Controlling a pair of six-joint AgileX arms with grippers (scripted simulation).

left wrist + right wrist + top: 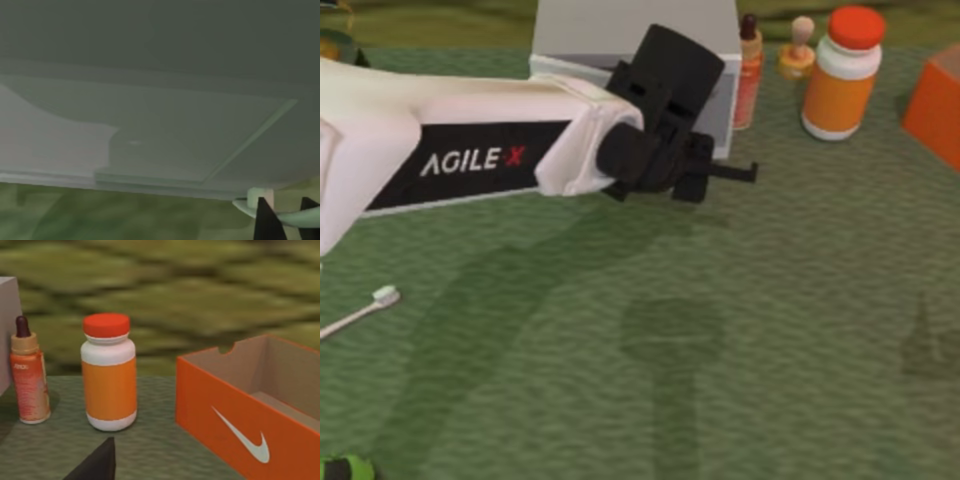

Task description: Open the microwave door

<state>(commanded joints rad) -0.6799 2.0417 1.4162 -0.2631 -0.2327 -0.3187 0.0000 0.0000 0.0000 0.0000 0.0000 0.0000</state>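
The left arm's black two-finger gripper sits against the front of the boxy light-grey microwave at the desk's far edge; whether its fingers are spread or clenched cannot be told. The smooth silver-framed microwave door fills the left wrist view, its pale handle just beside the fingertips. The arm hides most of the door from above.

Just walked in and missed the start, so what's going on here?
The left arm reaches across the table to the microwave at the back, its left gripper at the front right corner, by the microwave door. The left wrist view shows the door close up, its grey front filling most of the picture. To the right stand a dropper bottle, an orange pill bottle and an orange box.
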